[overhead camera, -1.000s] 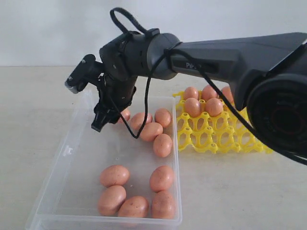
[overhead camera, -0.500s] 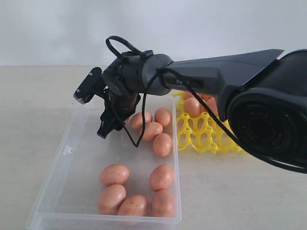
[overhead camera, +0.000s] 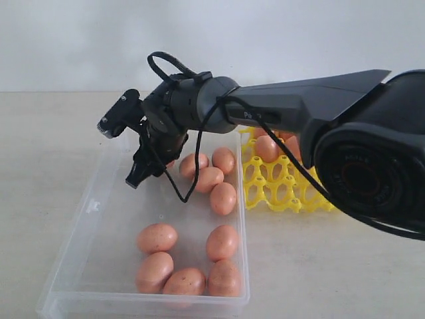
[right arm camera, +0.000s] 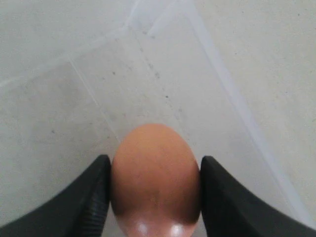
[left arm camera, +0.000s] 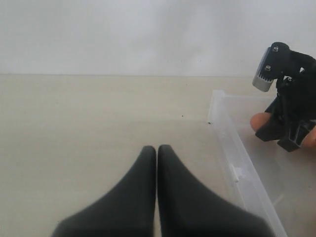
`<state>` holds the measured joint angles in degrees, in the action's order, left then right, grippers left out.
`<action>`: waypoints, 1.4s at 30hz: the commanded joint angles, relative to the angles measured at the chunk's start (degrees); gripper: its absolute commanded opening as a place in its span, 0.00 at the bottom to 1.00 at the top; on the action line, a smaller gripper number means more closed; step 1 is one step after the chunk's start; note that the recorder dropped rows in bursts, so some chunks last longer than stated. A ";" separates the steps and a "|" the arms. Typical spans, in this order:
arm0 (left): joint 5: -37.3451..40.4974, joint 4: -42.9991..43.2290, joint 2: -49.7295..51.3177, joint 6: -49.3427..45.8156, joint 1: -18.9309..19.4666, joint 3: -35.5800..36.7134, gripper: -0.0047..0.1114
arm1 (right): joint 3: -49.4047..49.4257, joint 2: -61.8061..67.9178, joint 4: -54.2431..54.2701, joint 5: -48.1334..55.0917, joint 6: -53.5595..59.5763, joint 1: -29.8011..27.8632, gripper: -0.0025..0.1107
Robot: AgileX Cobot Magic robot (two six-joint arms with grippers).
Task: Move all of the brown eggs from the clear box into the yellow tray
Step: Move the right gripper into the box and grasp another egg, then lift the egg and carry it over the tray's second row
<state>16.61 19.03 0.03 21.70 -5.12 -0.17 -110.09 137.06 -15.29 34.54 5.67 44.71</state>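
Observation:
My right gripper reaches across to the far left end of the clear box and is shut on a brown egg, a black finger against each side. That egg is mostly hidden behind the gripper in the exterior view. Several more brown eggs lie in the box: a cluster at mid-box and another at the near end. The yellow tray sits right of the box with a few eggs in its far cups. My left gripper is shut and empty over bare table, left of the box rim.
The right arm's long black body spans above the tray and the box's far end, with a cable loop on top. A pale wall stands behind the beige table.
The right gripper dipped lower at the box's far end, then shifted slightly left. The egg stays between its fingers.

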 commanded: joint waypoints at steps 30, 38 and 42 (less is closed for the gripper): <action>0.11 0.00 -0.03 0.38 -0.11 0.17 0.05 | 60.50 -30.89 -27.40 -96.90 -66.15 -67.24 0.02; 0.11 0.00 -0.03 0.38 -0.11 0.17 0.05 | 46.18 -20.80 -73.92 -104.51 -83.97 -65.45 0.02; 0.11 0.00 -0.03 0.38 -0.11 0.17 0.05 | 46.18 -19.78 -74.24 -104.51 -78.39 -59.58 0.02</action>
<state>16.61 19.03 0.03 21.70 -5.12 -0.17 -63.42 117.24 -88.13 -68.50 -75.89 -17.80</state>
